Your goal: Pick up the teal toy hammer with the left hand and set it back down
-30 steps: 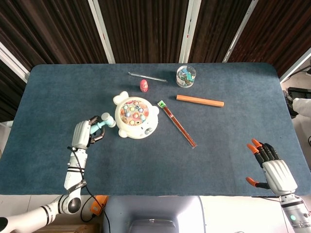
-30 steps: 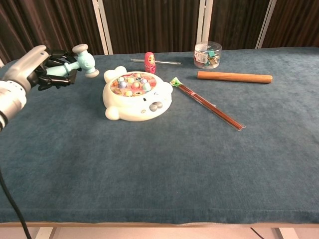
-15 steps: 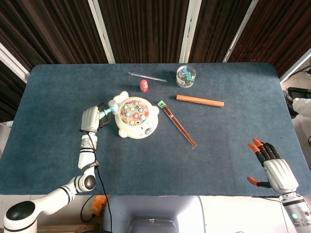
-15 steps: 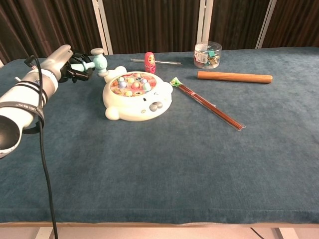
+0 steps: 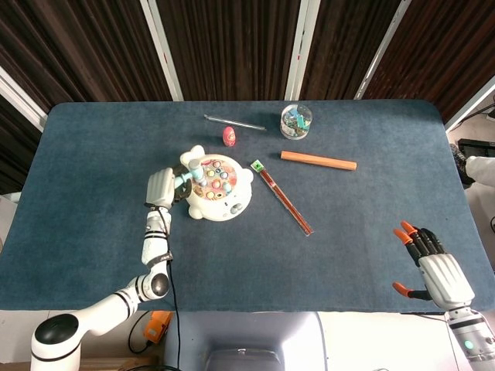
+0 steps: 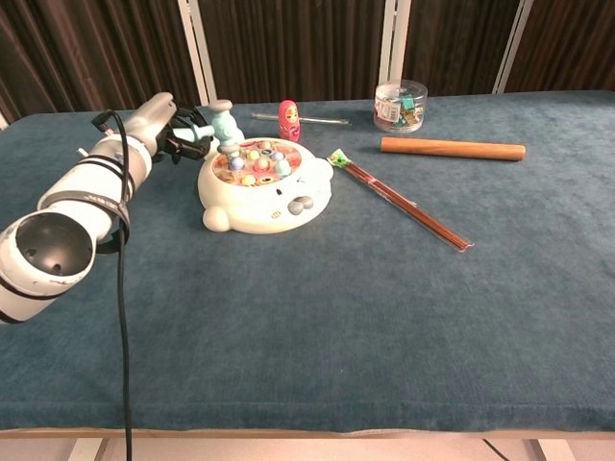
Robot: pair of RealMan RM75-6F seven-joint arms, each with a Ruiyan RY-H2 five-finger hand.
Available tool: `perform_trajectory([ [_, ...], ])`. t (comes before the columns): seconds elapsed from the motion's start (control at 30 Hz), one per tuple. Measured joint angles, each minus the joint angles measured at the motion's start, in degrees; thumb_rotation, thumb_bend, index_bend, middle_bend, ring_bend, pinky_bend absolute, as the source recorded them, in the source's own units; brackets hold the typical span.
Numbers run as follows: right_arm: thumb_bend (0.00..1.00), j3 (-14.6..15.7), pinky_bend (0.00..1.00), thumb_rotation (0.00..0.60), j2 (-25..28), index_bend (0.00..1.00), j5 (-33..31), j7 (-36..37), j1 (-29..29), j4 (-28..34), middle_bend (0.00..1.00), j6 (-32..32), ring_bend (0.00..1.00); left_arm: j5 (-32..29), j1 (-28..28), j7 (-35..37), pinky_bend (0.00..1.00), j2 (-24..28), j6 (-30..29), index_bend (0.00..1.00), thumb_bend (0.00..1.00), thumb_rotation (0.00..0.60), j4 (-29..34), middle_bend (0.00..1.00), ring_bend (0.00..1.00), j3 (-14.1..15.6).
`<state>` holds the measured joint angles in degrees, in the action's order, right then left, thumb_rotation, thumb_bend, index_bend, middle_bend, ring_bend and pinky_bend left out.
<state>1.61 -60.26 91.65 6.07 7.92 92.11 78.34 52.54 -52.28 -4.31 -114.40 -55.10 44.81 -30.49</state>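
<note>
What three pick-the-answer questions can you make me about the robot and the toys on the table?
1. Where is the teal toy hammer?
A. beside the wooden stick
B. in the left hand, head over the white game
C. inside the jar

2. What colour is the little doll?
A. pink-red
B. yellow
C. black

3. How is the right hand?
A. holding the jar
B. pressing the game
C. holding nothing, fingers apart

Answers: 1 B, the left hand grips its handle by the white game. 2 A, the chest view shows it. 3 C, it lies apart from every toy.
</note>
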Motion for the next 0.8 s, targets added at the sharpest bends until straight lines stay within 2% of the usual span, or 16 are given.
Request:
perform_trajectory([
  [0.4, 0.27, 0.19, 0.00, 0.600, 0.38, 0.00, 0.57, 1.03, -0.32, -0.27, 0.00, 0.89, 0.00, -1.12, -0.92, -1.37, 1.00, -1.99, 2.45, 0.78, 0.91, 0.600, -3.86, 0.91, 1.00, 1.02],
  [0.8, 0.27, 0.33, 0.00, 0.600, 0.72, 0.00, 0.92, 1.98, -0.43, -0.31, 0.00, 1.23, 0.00, 1.19, -1.69, 1.30, 1.00, -1.23, -0.28, 0.78, 0.91, 0.600, -0.39, 0.91, 1.00, 0.52],
])
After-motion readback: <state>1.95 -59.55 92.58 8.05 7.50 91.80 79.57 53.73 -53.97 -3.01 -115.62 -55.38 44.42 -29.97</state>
